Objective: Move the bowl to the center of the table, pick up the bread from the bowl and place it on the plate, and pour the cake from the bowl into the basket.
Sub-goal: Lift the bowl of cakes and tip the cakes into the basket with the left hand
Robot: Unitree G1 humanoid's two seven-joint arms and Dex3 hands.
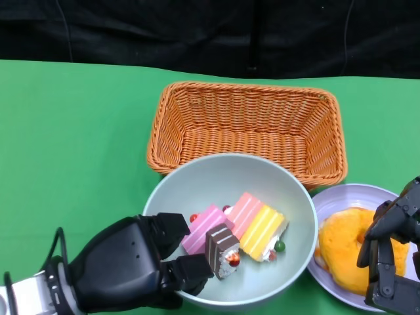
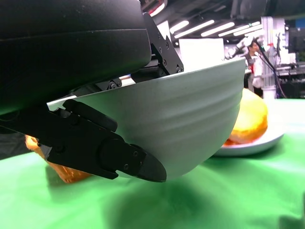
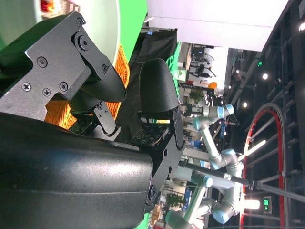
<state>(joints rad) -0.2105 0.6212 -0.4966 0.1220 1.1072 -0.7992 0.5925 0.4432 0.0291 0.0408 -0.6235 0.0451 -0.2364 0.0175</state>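
Fingers of the left hand (image 1: 134, 262) clamp the bowl (image 1: 262, 177) rim, lifted off the table. Bread (image 1: 351, 246) sits on the plate (image 1: 341, 197); right hand (image 1: 394, 252) hangs loosely spread, empty. Cake (image 1: 236, 230) not yet tipped into the basket (image 1: 246, 121).

No text, label, brand, number or sign can be read in any view; the lit green signs in the background of the right wrist view are too small and blurred to make out.
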